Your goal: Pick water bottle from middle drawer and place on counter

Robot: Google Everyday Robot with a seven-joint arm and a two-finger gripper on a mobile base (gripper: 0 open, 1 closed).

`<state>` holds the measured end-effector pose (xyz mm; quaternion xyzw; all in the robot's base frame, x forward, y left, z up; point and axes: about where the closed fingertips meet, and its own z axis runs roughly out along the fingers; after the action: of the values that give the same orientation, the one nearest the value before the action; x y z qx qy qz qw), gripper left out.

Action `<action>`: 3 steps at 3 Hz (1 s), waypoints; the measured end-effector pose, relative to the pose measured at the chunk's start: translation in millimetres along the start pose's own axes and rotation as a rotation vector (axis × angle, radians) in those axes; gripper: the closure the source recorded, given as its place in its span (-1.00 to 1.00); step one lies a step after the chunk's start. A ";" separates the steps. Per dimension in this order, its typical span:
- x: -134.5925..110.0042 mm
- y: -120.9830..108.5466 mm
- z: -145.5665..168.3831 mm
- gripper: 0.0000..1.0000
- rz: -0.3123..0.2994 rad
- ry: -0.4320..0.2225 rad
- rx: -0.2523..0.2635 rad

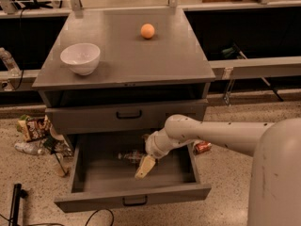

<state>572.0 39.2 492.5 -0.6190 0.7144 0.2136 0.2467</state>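
The water bottle [130, 156] lies on its side in the tray of the open middle drawer [132, 200], near the tray's back middle. It is clear and small, and its cap end is hard to make out. My gripper [145, 166] reaches down into the drawer from the right, just right of and in front of the bottle, close to it or touching it. The white arm [221, 136] stretches in from the lower right. The counter [131, 60] is the flat grey cabinet top above the drawers.
A white bowl [81, 58] stands on the counter's left and an orange ball [147, 30] at its back. A shut drawer front [125, 115] sits above the open one. A red can [202, 148], snack bags [32, 127] and a bottle [28, 148] lie on the floor.
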 end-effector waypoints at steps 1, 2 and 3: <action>4.0 -7.6 21.7 -1.00 0.013 -0.016 0.006; 0.7 -21.2 41.8 -1.00 0.004 -0.017 0.030; -1.2 -35.2 61.4 -1.00 -0.013 -0.014 0.058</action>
<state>612.4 72.5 444.8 -0.6147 0.7145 0.1953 0.2710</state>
